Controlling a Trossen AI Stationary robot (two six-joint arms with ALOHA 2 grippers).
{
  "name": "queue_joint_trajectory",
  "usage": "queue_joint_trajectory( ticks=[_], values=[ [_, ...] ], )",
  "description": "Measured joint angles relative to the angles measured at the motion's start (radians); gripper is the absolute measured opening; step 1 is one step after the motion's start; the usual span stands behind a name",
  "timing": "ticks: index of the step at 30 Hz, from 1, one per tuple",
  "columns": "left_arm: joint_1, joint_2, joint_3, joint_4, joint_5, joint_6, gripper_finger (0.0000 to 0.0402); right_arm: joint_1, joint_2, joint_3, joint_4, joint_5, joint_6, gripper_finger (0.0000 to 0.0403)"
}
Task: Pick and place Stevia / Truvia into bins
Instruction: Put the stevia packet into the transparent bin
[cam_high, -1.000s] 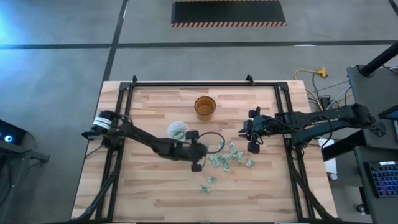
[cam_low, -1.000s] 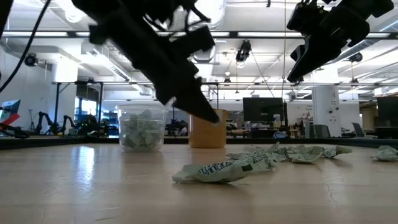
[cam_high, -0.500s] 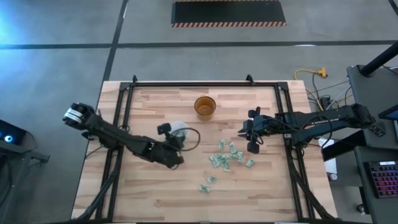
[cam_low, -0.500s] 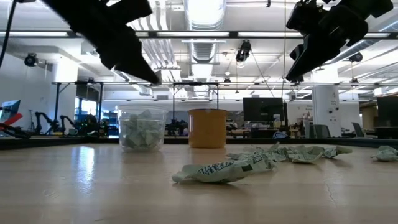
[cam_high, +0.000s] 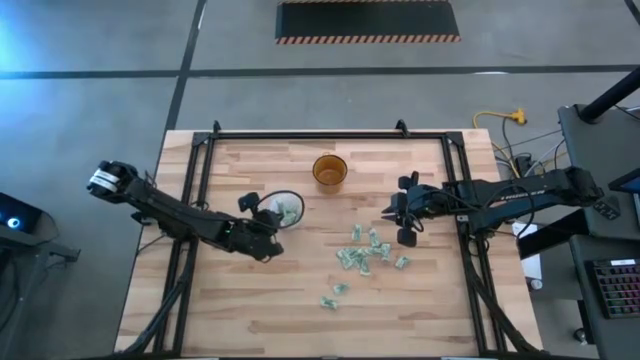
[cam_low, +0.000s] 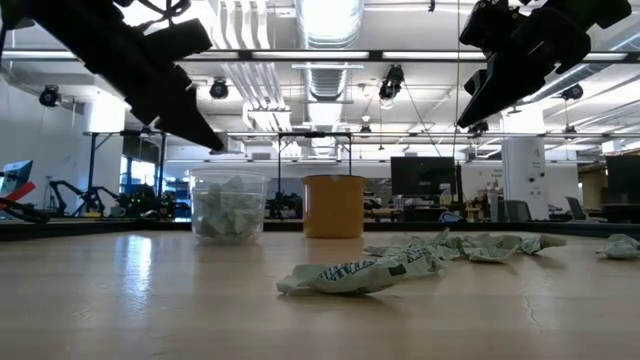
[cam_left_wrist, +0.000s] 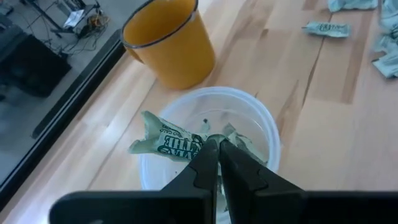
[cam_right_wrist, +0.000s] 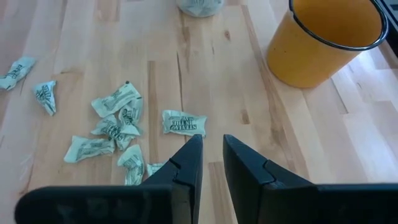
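Note:
My left gripper (cam_left_wrist: 213, 144) is shut on a crumpled pale green and white Stevia / Truvia sachet (cam_left_wrist: 166, 142), over the mouth of the translucent cup (cam_left_wrist: 261, 118). That cup (cam_low: 228, 207) holds several sachets. More sachets (cam_high: 365, 250) lie loose on the table right of the cup, and one crumpled sachet (cam_low: 350, 274) lies nearest the low camera. My right gripper (cam_right_wrist: 212, 149) hangs open above the table beside the loose sachets (cam_right_wrist: 112, 124), with nothing between its fingers. My left gripper pinches one end of the sachet (cam_left_wrist: 198, 143) between its two fingertips, slanting down from above. The rest of the sachet sticks out sideways from the fingers. It is lifted clear, just above the cup's rim.
An amber-brown cup (cam_high: 329, 171) stands on the far side of the translucent cup (cam_high: 288, 208), close to it. A black frame (cam_high: 300, 134) runs along the table's far, left and right edges. Bare wood lies on the near left (cam_high: 230, 310).
My left gripper has drawn back from the loose sachets toward the table's left and far side, rising and rolling as it went. It stays shut on the sachet and now hangs over the translucent cup.

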Motion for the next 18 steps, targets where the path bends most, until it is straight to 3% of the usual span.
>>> queue_joint_trajectory(
  ticks=[5,12,15,18],
  values=[
    [0.001,0.015,0.0,0.0,0.02,0.0,0.002,0.0,0.0,0.0,0.015,0.0,-0.003,0.0054],
    [0.003,0.015,-0.001,-0.001,0.024,0.002,0.011,0.001,0.0,-0.007,0.049,-0.016,-0.016,0.0054],
    [0.002,0.003,0.011,0.001,0.055,0.002,0.0138,0.002,0.0,-0.042,0.125,-0.123,-0.055,0.0054],
    [0.001,-0.017,0.022,0.002,0.17,0.001,0.0151,0.002,0.003,-0.088,0.214,-0.243,-0.095,0.0054]
  ],
)
